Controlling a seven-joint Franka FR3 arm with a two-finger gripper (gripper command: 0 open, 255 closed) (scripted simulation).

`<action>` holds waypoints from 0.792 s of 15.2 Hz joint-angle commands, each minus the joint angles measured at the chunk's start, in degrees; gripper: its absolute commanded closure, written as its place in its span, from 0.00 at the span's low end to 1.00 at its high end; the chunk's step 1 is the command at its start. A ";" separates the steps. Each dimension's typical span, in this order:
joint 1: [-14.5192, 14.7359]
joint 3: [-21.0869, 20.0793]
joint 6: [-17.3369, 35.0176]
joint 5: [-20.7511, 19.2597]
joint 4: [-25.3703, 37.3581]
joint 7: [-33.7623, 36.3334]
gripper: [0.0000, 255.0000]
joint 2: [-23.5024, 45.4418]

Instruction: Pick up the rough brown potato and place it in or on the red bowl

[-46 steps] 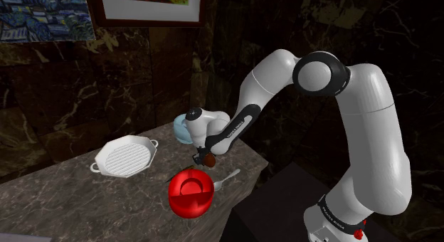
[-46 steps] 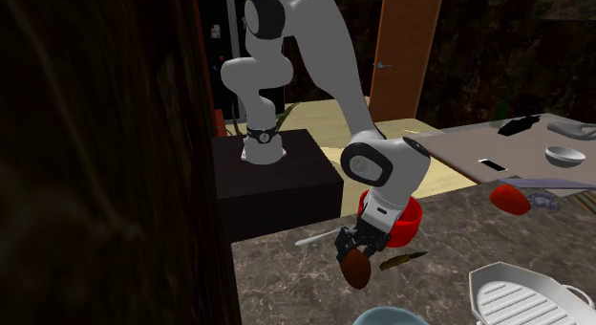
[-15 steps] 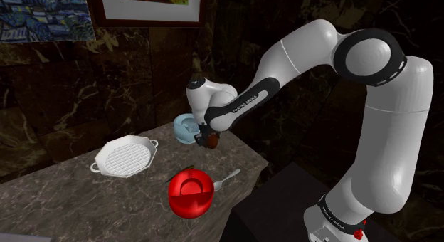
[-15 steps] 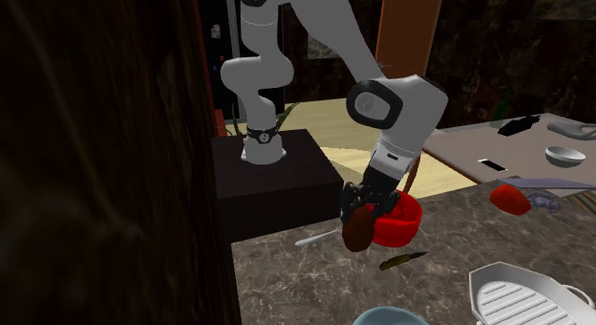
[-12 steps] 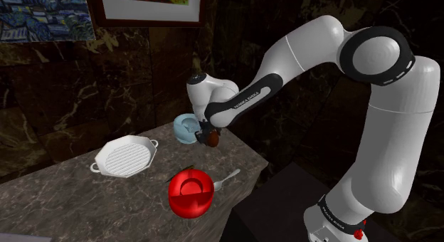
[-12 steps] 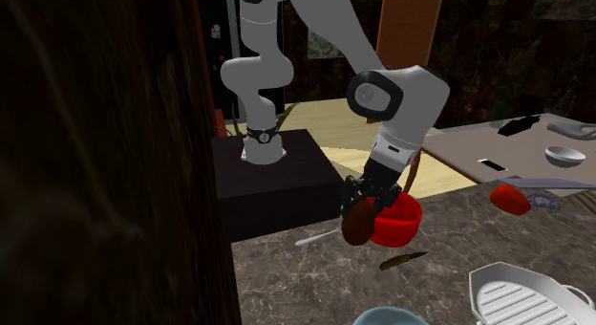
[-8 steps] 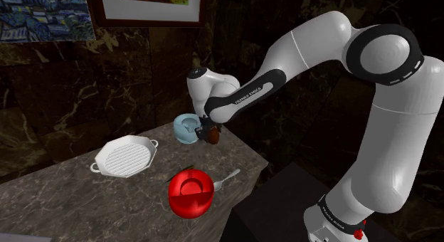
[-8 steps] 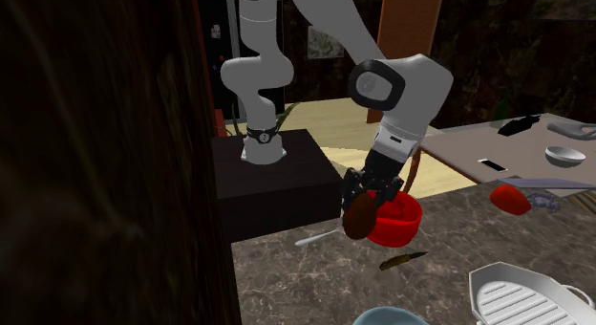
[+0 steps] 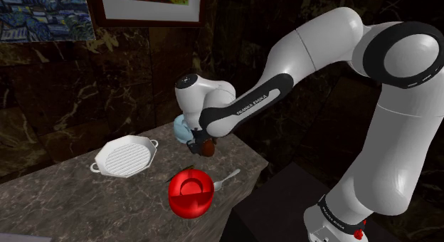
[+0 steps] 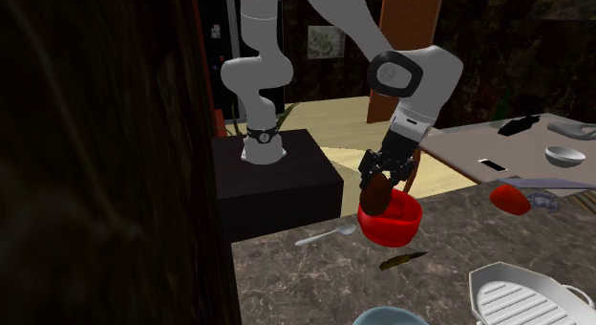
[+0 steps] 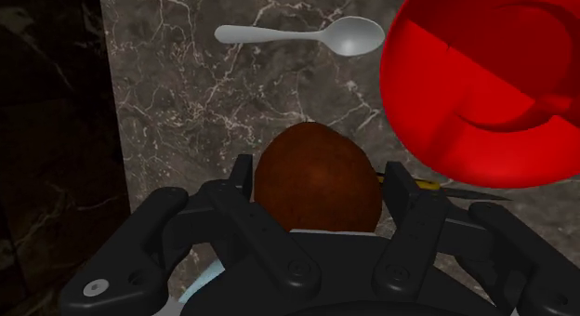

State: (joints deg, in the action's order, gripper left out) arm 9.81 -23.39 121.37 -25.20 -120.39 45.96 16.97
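The brown potato sits clasped between the two black fingers of my gripper, lifted off the dark marble counter. The red bowl stands on the counter a little off to one side of the potato, not straight under it. In the shoulder view the gripper with the potato hangs above and behind the red bowl. In the second exterior view the potato hovers just over that view's left rim of the bowl.
A spoon lies by the counter edge near the bowl, and a thin dark object lies beside it. A white grill pan and a pale blue bowl stand farther along. The counter edge drops off toward the stand.
The arm lifted the potato off the counter and carried it toward the red bowl. Over the last second it went rightward in the second exterior view, reaching the bowl's rim.
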 commanded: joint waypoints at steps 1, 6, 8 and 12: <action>1.77 -1.17 -0.74 0.54 0.02 2.57 1.00 0.10; 6.02 -3.93 -2.69 1.89 0.68 8.40 1.00 0.52; 7.81 -4.97 -3.59 2.32 1.41 10.78 1.00 1.05; 8.73 -4.80 -2.27 1.24 1.39 12.58 1.00 2.96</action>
State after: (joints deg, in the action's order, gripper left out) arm 18.38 -28.34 118.69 -23.59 -119.06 58.15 19.32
